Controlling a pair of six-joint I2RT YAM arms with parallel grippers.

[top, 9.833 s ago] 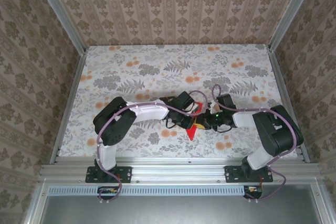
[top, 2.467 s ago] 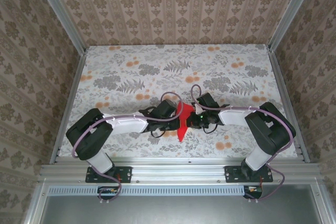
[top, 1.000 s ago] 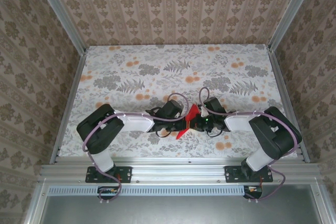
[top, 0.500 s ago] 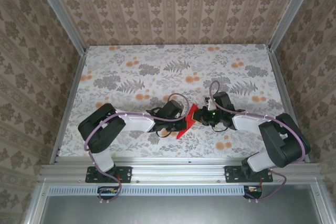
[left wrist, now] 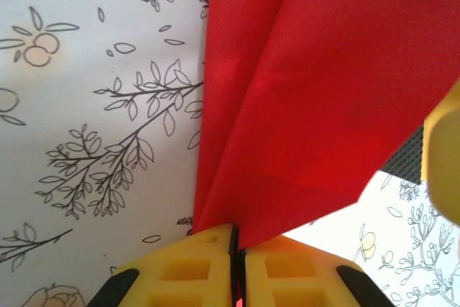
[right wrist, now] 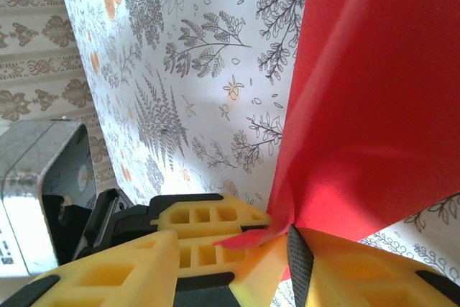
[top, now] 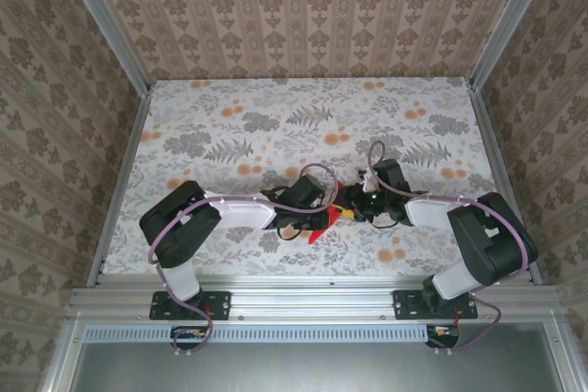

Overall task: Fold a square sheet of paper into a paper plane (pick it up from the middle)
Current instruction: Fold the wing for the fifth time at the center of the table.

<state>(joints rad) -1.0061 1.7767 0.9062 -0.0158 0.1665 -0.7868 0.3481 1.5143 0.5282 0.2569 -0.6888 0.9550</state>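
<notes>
The red paper plane (left wrist: 309, 106) is a creased, folded piece that hangs just above the table between both grippers. My left gripper (left wrist: 237, 249) is shut on its lower fold, yellow fingers pressed together with the paper edge between them. In the top view the left gripper (top: 327, 209) and right gripper (top: 346, 208) meet near the table's middle front, and the plane's pointed tip (top: 316, 233) pokes out below them. My right gripper (right wrist: 230, 249) is open, its fingers wide apart around the left gripper's fingers (right wrist: 208, 217). The paper (right wrist: 374, 106) brushes the right gripper's black pad.
The table (top: 230, 117) has a flower and fern print with small orange blossoms. Patterned walls and metal rails (top: 119, 181) close in the left, right and far sides. Both arm bases stand at the near edge.
The right gripper has opened and let go of the paper. The left gripper keeps hold and has shifted slightly left. The paper sits in about the same place, mostly covered by the two grippers.
</notes>
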